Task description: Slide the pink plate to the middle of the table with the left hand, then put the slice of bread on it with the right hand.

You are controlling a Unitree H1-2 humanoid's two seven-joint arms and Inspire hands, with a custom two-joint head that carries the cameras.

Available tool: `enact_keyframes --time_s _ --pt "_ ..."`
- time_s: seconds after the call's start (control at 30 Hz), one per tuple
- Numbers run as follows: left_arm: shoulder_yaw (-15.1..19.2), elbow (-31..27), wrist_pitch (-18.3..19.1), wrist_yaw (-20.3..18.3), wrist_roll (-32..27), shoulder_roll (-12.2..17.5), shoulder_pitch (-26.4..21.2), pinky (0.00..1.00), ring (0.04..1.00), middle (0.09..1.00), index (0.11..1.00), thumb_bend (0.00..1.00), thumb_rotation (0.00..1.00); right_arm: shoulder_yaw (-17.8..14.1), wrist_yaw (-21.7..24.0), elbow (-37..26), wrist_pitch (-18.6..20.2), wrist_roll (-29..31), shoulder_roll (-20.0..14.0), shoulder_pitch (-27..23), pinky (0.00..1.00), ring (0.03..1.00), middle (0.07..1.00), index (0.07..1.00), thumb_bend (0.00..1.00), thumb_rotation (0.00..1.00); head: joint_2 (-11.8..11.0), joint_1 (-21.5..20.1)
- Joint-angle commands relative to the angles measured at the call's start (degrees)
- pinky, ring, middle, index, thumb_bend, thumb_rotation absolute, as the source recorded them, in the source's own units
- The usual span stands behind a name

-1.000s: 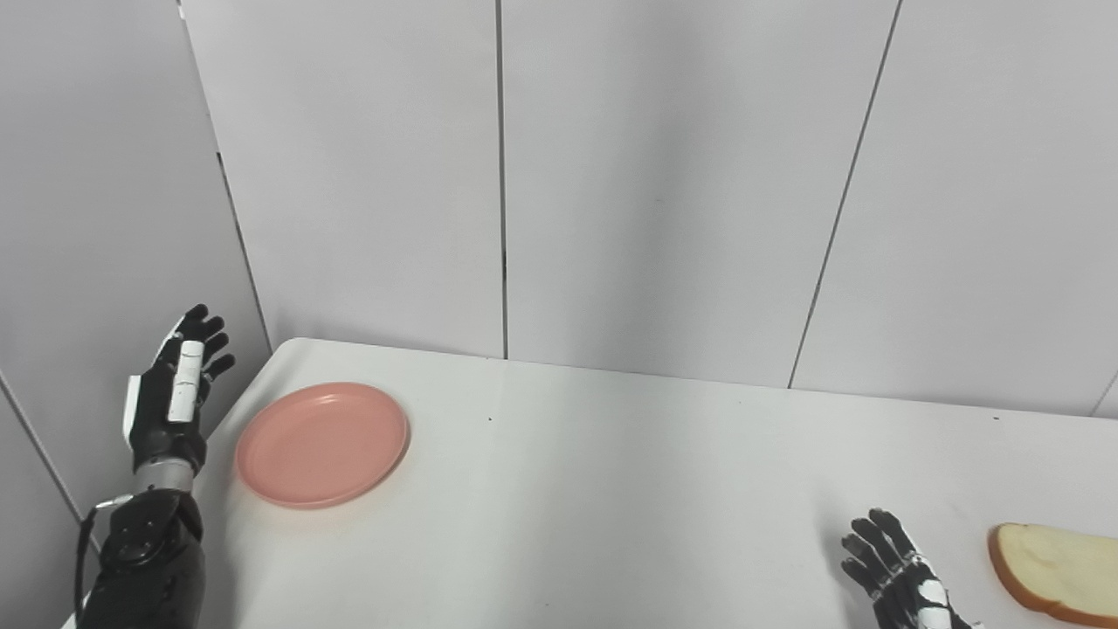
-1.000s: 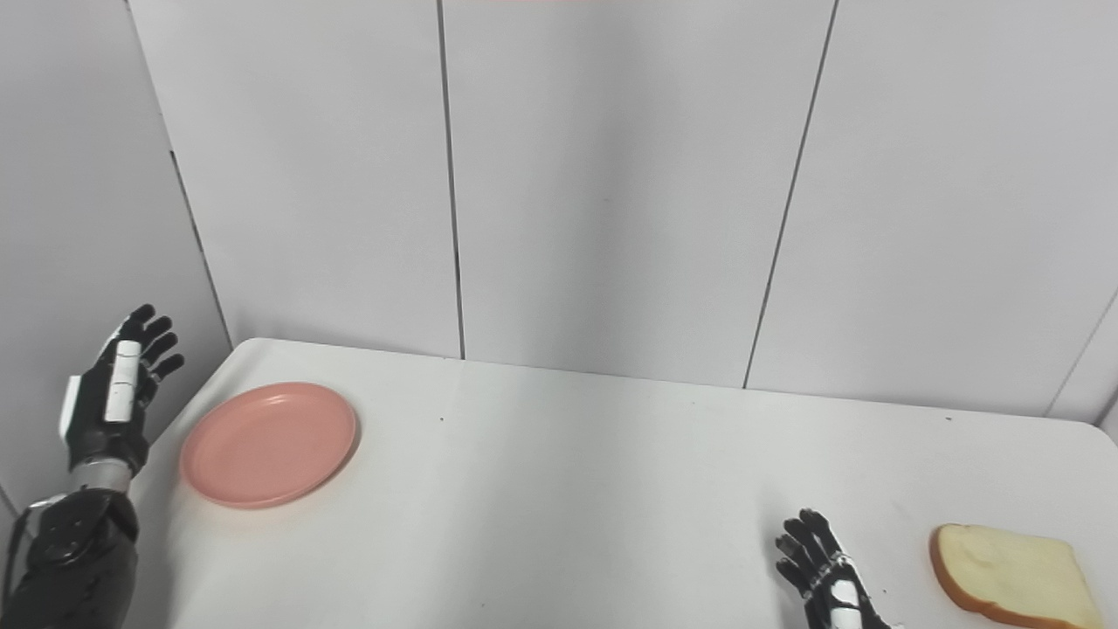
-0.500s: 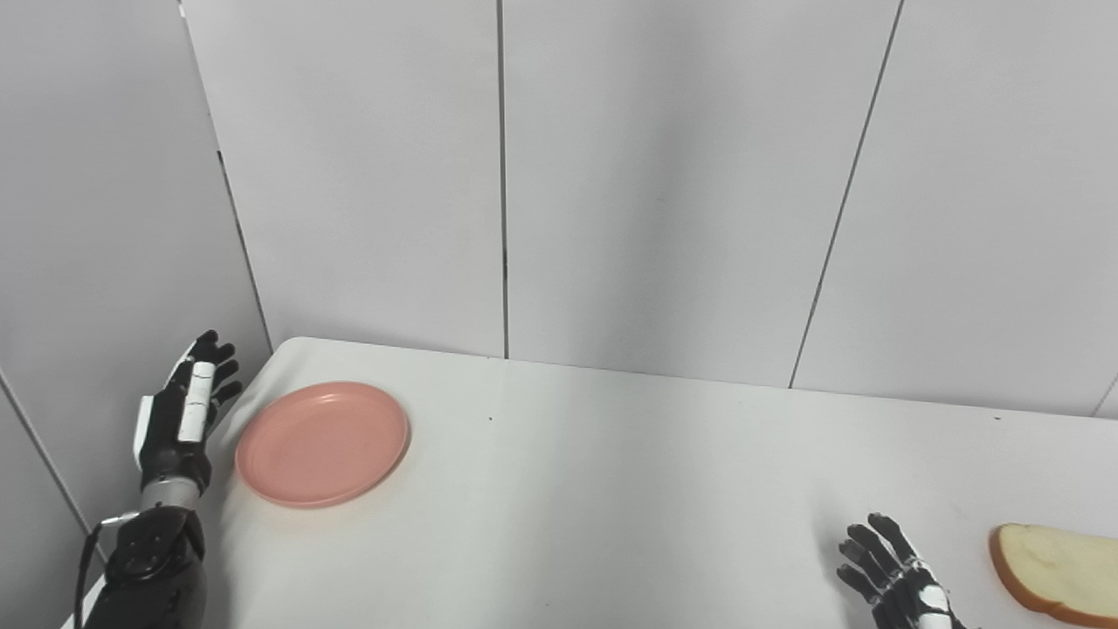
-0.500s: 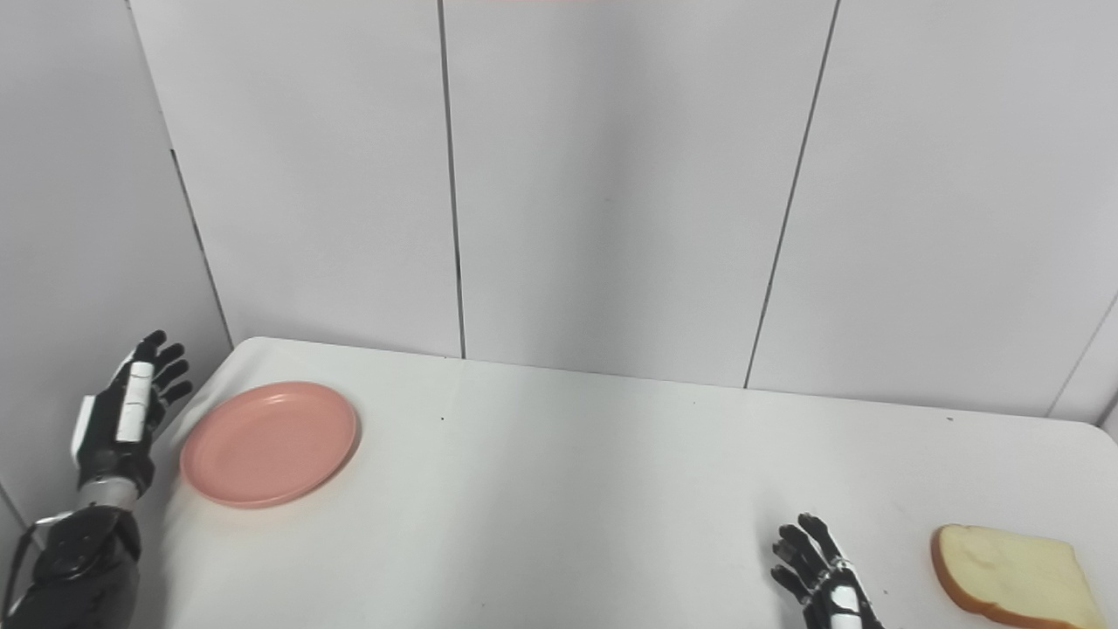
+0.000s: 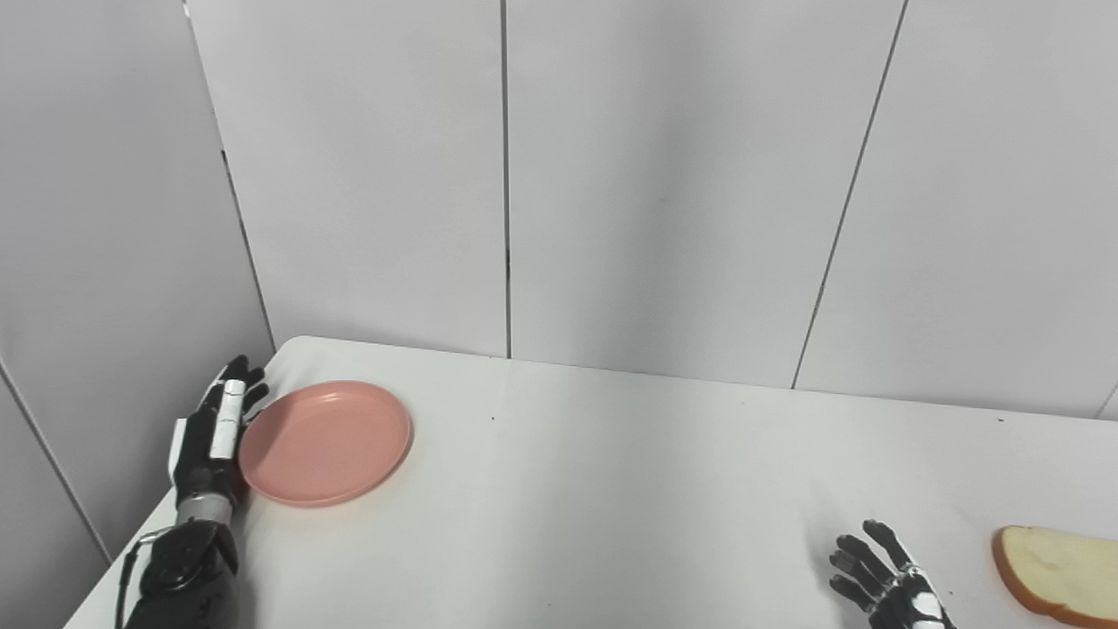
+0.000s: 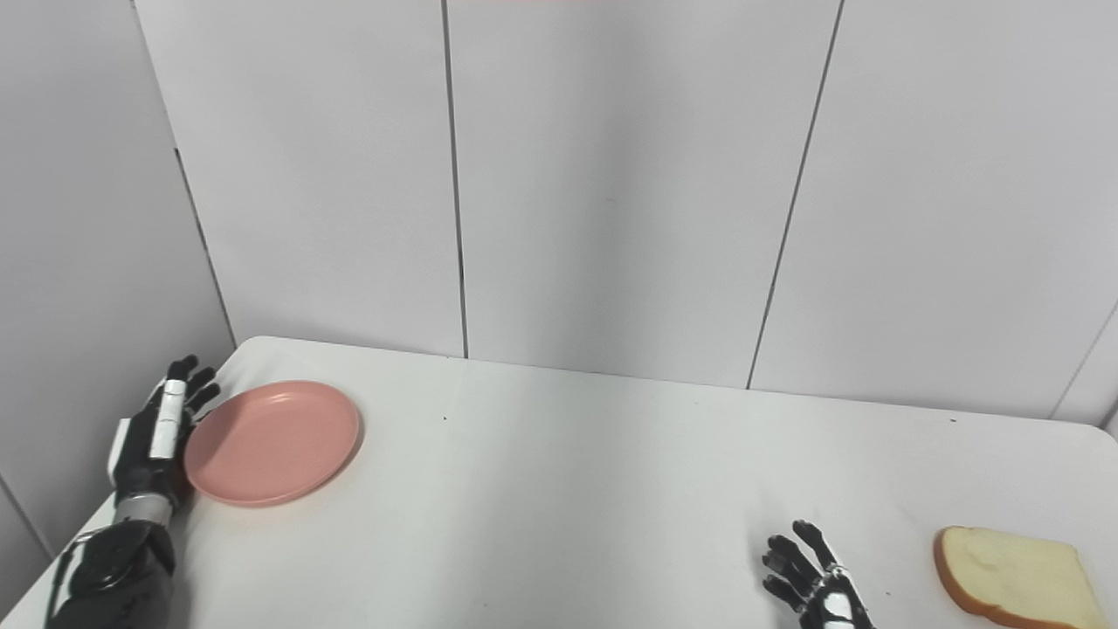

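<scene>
Step one: your left hand (image 5: 214, 432), fingers spread and empty, stands at the pink plate (image 5: 325, 442)'s 9 o'clock rim. Push toward 3 o'clock.

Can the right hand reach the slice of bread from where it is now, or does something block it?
Probably yes. The right hand is open beside the slice of bread, and only bare table lies between them.
</scene>
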Motion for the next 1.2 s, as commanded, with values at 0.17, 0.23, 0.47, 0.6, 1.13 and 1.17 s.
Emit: enact_keyframes --time_s 0.17,0.23,0.47,0.6,1.13,1.17 --pt "-0.8 -0.3 2.3 -2.6 -1.1 -1.7 -2.3 0.79 0.886 0.873 0.857 0.92 0.79 0.9 0.0 4.4 -1.0 -0.2 1.6 5.6 0.77 0.783 0.773 0.848 0.69 1.00 0.3 -0.4" --pt "-1.1 -1.1 2.2 -3.3 -1.1 -2.4 -2.0 0.77 0.879 0.866 0.857 0.92 0.79 0.9 0.1 4.4 -1.1 -0.2 1.6 5.7 0.77 0.781 0.772 0.848 0.69 1.00 0.4 -0.5" --pt "-1.8 -4.5 3.0 -4.5 -1.2 -5.2 -1.2 0.78 0.872 0.852 0.863 0.92 0.78 0.8 0.1 4.3 -1.1 -0.4 1.5 5.7 0.76 0.778 0.763 0.846 0.68 1.00 0.5 -0.6" --pt "-3.8 -6.5 3.4 -5.0 0.1 -7.0 -0.9 0.77 0.864 0.852 0.867 0.90 0.79 0.9 0.2 4.4 -1.3 -0.4 1.6 5.6 0.76 0.779 0.762 0.848 0.65 1.00 0.5 -0.8" --pt "-9.3 -12.5 6.1 -6.3 1.4 -13.8 1.6 0.75 0.862 0.847 0.872 0.93 0.80 1.6 -0.5 3.6 -1.1 -1.6 2.7 5.6 0.73 0.747 0.728 0.833 0.69 0.99 1.9 -4.2" --pt "-9.5 -13.0 6.4 -6.4 1.3 -14.5 2.0 0.75 0.862 0.844 0.869 0.93 0.79 1.6 -0.6 3.6 -1.1 -1.7 2.7 5.6 0.72 0.745 0.725 0.832 0.69 0.98 2.0 -4.2"
